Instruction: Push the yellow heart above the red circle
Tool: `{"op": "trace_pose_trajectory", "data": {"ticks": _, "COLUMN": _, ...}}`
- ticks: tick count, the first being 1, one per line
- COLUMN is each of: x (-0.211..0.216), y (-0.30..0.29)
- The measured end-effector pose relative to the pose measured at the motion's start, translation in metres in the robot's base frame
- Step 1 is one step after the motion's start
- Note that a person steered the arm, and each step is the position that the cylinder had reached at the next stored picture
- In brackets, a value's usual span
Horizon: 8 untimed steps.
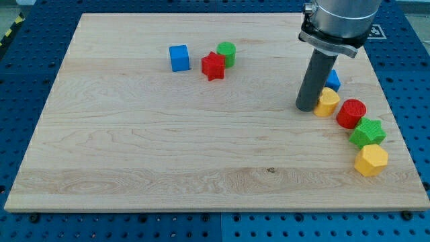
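The yellow heart lies on the wooden board at the view's right, just left of and slightly above the red circle, nearly touching it. My tip stands against the heart's left side. A blue triangular block sits just above the heart, partly hidden behind my rod.
A green star and a yellow hexagon lie below the red circle, close to the board's right edge. A blue cube, a red star and a green cylinder sit at the upper middle.
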<state>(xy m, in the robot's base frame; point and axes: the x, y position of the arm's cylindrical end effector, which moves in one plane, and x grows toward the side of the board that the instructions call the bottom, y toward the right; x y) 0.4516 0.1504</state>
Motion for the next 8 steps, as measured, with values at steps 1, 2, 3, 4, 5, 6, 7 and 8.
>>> {"op": "trace_pose_trajectory", "data": {"ticks": 1, "x": 0.001, "y": -0.003}}
{"op": "trace_pose_trajectory", "data": {"ticks": 2, "x": 0.024, "y": -0.003}}
{"op": "trace_pose_trajectory", "data": {"ticks": 3, "x": 0.039, "y": 0.01}}
{"op": "trace_pose_trajectory", "data": {"ticks": 4, "x": 0.038, "y": 0.025}}
{"op": "trace_pose_trajectory", "data": {"ticks": 5, "x": 0.03, "y": 0.025}}
{"op": "trace_pose_trajectory", "data": {"ticks": 6, "x": 0.017, "y": 0.025}}
{"op": "trace_pose_trajectory", "data": {"ticks": 7, "x": 0.011, "y": 0.027}}
{"op": "trace_pose_trajectory", "data": {"ticks": 8, "x": 0.008, "y": 0.029}}
